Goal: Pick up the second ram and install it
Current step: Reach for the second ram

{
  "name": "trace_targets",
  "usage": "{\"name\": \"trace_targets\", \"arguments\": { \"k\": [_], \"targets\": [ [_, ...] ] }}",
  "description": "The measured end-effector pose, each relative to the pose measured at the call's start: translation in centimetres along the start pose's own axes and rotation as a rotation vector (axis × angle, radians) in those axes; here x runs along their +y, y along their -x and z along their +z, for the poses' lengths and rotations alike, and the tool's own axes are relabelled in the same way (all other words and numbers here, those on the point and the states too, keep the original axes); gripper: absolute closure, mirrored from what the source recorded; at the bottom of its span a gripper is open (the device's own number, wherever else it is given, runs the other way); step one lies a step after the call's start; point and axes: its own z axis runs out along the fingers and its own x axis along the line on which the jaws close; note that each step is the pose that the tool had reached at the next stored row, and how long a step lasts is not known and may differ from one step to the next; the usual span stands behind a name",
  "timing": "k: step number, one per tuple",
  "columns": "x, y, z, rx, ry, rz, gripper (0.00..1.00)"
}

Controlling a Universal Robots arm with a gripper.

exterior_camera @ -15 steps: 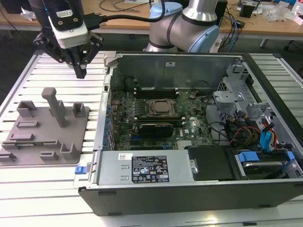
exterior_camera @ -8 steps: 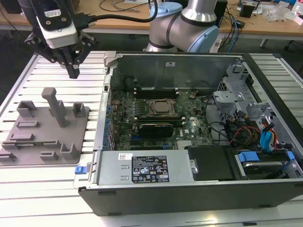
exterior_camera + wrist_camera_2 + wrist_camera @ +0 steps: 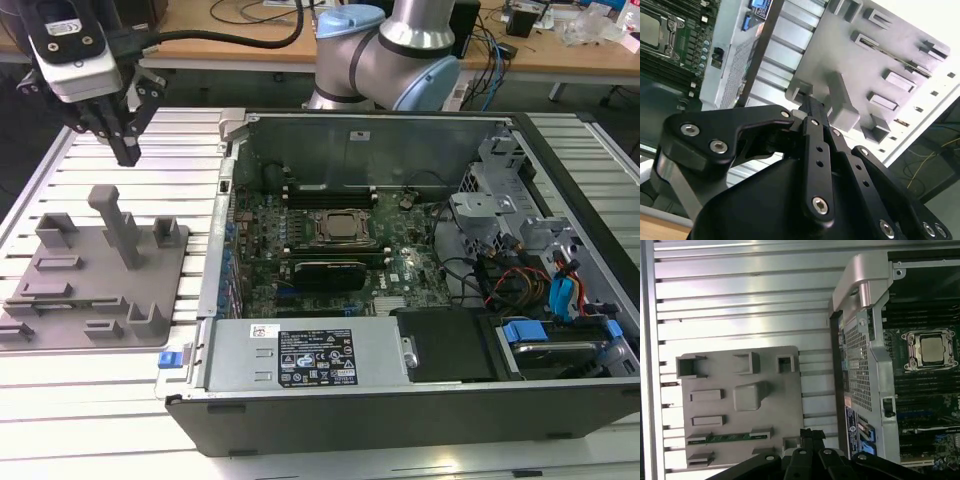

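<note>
Hovering claw hangs beside the fixture post (ram lies beyond).

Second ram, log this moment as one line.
second ram: lying in grey fixture | claw: shut, empty, near fixture edge | install: not done

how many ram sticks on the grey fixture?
1: the second ram, held between two holders on the grey fixture. Its blocks could hide another.

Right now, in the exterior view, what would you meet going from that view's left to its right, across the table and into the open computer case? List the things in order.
grey fixture plate → blue clip at the case's corner → CPU socket on the motherboard → grey drive cage
</note>
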Motion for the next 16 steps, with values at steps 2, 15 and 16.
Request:
{"name": "trace_targets", "arguments": {
  "k": [2,15,16],
  "targets": [
    [-0.10,-1.31,-0.04,-0.0009,0.0001,0.000,0.92],
    [-0.40,-5.30,-0.15,-0.0040,0.0004,0.000,0.92],
    [-0.41,-5.48,-0.15,-0.0040,0.0003,0.000,0.92]
  ]
}}
